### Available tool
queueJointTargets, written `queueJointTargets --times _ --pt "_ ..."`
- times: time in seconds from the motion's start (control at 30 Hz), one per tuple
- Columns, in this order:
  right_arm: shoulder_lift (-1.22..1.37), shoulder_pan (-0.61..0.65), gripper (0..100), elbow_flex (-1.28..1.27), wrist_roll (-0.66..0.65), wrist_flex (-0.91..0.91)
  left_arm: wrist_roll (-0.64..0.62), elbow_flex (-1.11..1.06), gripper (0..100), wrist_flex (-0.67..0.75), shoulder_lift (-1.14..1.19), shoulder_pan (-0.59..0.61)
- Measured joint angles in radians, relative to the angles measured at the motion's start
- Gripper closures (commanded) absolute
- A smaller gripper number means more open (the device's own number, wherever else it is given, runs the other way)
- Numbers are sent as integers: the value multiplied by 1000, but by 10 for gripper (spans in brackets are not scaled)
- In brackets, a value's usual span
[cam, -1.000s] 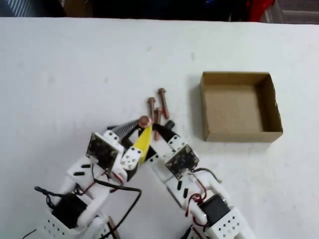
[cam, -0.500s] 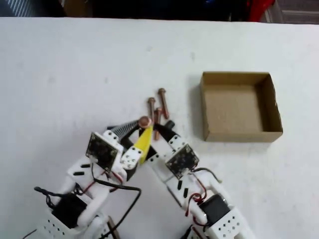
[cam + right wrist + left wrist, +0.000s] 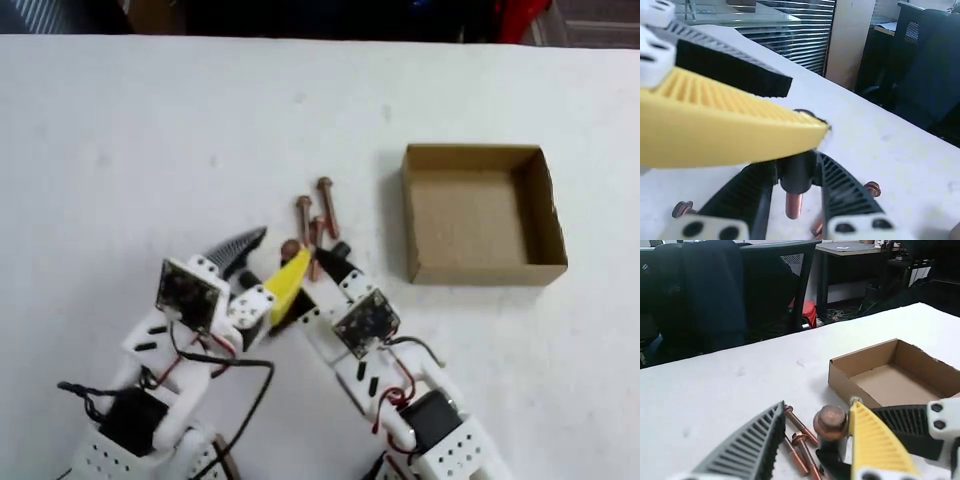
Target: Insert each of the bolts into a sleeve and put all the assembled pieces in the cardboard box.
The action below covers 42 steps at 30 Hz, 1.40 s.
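Black sleeve is pinched roughly upright between closed fingers of right gripper, kept steady for insertion. Bolt is seated in it: head on sleeve top, copper tip protruding beneath. Left gripper is spread wide either side of bolt head, nothing gripped. Insertion is judged complete. Loose bolts are left on counter alongside. Cardboard box is set nearby, empty.

No legible text, labels or numbers anywhere.
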State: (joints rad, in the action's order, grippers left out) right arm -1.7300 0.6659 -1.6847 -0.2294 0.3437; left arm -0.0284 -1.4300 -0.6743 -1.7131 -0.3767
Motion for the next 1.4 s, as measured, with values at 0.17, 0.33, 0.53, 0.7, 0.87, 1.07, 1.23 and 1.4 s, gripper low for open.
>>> queueJointTargets --times 0.17,0.33,0.53,0.7,0.87,1.07,1.23,1.4 --pt "0 0 981 0 0 0 0 0 775 0 2 5" --pt "0 2 981 0 0 0 0 0 776 21 6 5" --pt "0 2 981 0 0 0 0 29 778 23 6 8" --pt "0 0 981 0 0 0 2 71 778 21 6 23" --pt "0 0 981 0 0 0 2 152 778 -60 -2 158" --pt "0 0 981 0 0 54 2 166 778 -195 -11 287" --pt "0 0 981 0 0 68 5 71 778 -173 -8 313" --pt "0 -6 981 0 -48 68 118 -120 779 -21 6 330"
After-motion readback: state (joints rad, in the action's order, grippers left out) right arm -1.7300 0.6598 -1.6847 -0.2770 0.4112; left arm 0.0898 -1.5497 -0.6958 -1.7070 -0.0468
